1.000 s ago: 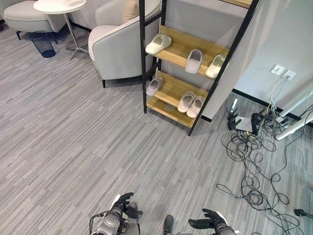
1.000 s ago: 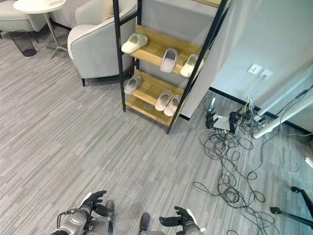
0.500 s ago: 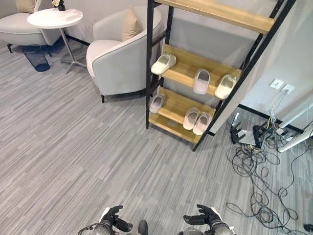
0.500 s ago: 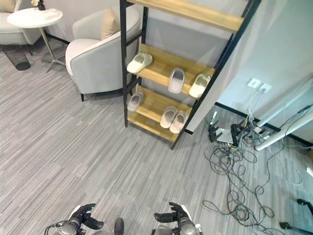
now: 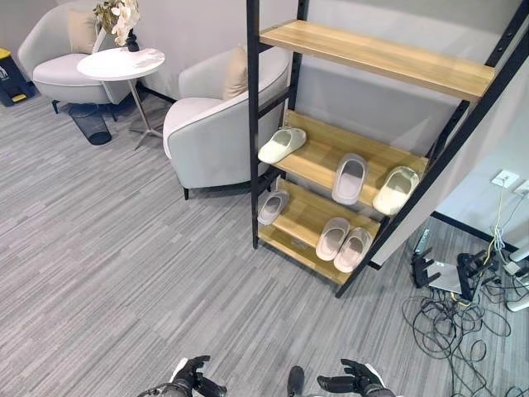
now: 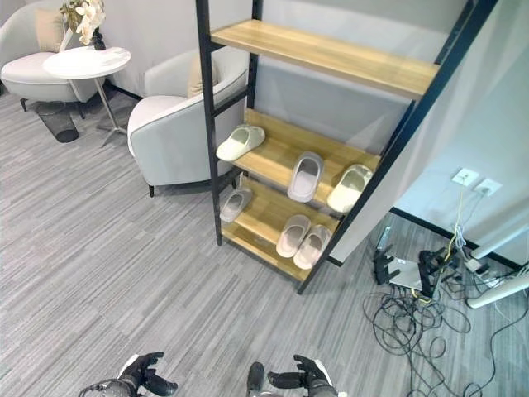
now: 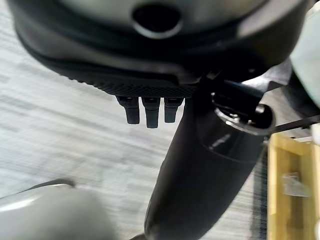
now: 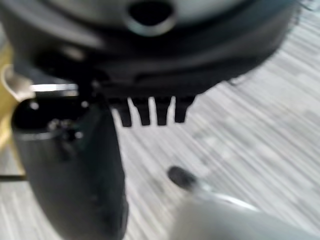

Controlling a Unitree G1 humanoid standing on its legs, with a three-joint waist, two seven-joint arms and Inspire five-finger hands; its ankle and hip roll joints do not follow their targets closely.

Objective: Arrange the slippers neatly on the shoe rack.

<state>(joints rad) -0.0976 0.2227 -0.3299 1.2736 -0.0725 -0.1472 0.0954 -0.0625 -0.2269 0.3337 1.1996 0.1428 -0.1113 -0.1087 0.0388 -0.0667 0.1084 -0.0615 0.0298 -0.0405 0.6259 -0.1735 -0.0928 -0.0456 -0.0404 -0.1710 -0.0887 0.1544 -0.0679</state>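
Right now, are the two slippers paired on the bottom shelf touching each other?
Touching. The left eye view shows the left slipper and right slipper side by side on the bottom shelf, edges meeting.

A black-framed ladder rack with light wooden shelves [image 5: 376,58] leans on the wall. Its middle shelf carries a cream slipper [image 5: 282,145] at the left edge, a grey slipper [image 5: 350,178] centrally and another cream slipper [image 5: 396,189] at the right edge. The bottom shelf holds one grey slipper [image 5: 272,207] left and a touching pair of pale slippers [image 5: 343,243] right. A grey upholstered armchair [image 5: 216,124] stands left of the rack; a round white side table [image 5: 126,64] lies further left.
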